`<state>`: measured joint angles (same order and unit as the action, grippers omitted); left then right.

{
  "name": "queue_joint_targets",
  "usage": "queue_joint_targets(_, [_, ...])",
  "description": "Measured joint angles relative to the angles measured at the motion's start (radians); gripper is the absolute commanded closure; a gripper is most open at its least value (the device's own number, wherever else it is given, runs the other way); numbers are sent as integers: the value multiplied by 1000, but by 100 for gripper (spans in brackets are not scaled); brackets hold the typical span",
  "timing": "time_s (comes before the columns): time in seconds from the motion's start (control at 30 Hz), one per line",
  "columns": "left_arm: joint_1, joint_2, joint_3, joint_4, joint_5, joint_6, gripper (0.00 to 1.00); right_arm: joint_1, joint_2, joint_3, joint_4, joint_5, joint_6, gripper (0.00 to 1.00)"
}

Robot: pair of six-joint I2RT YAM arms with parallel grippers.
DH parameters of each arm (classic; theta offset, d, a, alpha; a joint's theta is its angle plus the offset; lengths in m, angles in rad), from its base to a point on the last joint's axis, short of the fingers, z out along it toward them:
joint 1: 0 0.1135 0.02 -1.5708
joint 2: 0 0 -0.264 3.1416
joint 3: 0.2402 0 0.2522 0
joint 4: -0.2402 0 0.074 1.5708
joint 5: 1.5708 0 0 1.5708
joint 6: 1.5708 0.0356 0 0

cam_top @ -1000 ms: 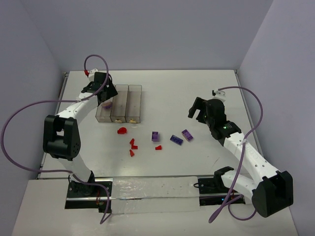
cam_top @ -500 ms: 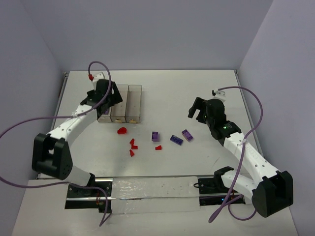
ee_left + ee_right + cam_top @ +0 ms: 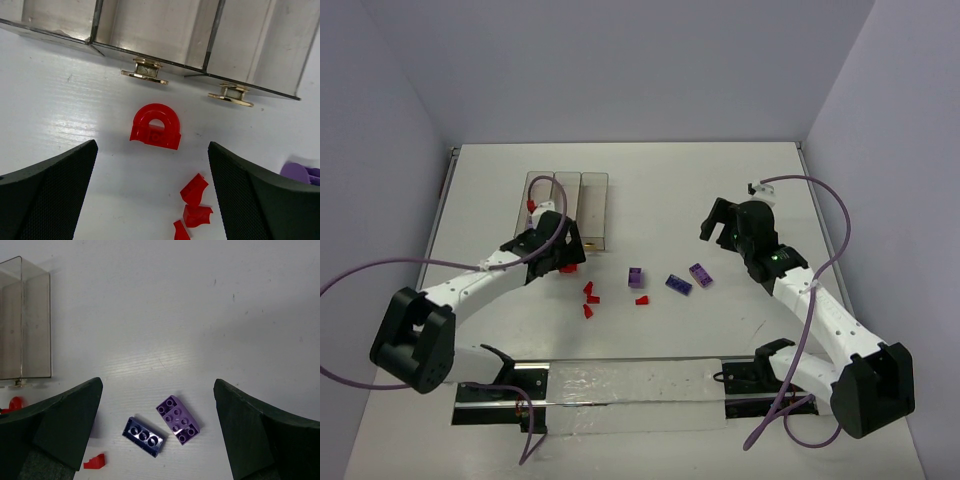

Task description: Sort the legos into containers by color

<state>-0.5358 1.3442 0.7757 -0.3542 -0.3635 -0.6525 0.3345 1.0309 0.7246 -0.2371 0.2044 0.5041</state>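
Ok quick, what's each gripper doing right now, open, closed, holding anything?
Left gripper: open, holding nothing, red arch brick below it.
Right gripper: open, holding nothing.

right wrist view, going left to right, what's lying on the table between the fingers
red wedge → dark purple brick → light purple brick. The red piece at the far left edge sits under the bin's span, so it is left out.
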Motion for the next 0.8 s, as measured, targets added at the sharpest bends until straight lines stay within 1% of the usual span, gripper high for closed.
queue_joint_targets(0.17, [0,114,20,0,1,-6,1,0,-1,-3,3,-2,3,0])
queue_joint_targets(0.37, [0,160,26,10,1,-6,1,0,-3,-14,5,-1,4,0])
queue_joint_targets(0.7, [0,214,29,26,1,-5,17,1,-4,-14,5,-1,4,0])
queue_joint_targets(0.8, [0,217,29,26,1,-5,25,1,-4,-14,5,-1,4,0])
